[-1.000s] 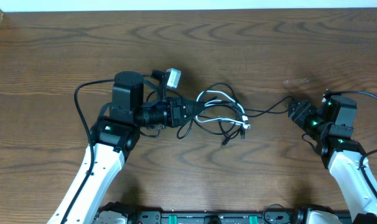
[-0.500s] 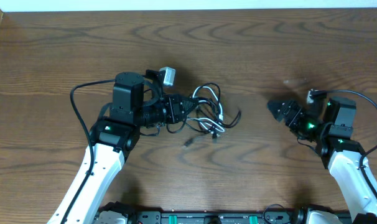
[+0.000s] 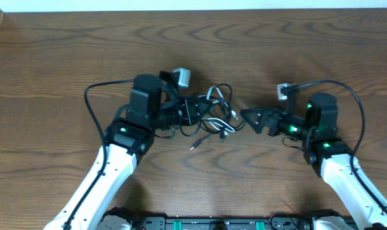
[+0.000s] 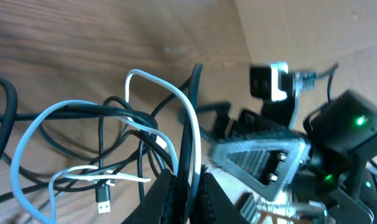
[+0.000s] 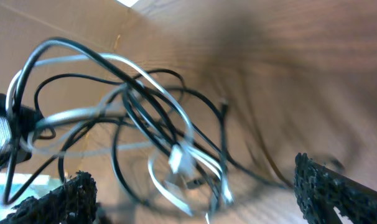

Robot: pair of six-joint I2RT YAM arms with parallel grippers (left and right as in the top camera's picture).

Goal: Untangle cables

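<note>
The cables (image 3: pixel 216 115) are a tangle of thin black cords and a white one at the table's middle. They also show in the left wrist view (image 4: pixel 114 137) and, blurred, in the right wrist view (image 5: pixel 151 124). My left gripper (image 3: pixel 195 112) is shut on a black strand and a white strand at the tangle's left side; the left wrist view shows the pinch (image 4: pixel 187 193). My right gripper (image 3: pixel 252 119) is open, empty, and points left just right of the tangle. Its wide-spread fingers frame the cables in the right wrist view (image 5: pixel 188 193).
A small grey and white block (image 3: pixel 181 77) on a cord sits behind the left wrist. A similar block (image 3: pixel 283 91) sits behind the right arm. The arms' own thick black cords (image 3: pixel 334 84) loop above each wrist. The table's back edge (image 3: pixel 193 9) runs along the top.
My right arm has swung left to the tangle and its gripper has opened. My left gripper has barely moved and still holds the strands. The tangle has bunched tighter, and a long strand to the right has gone.
</note>
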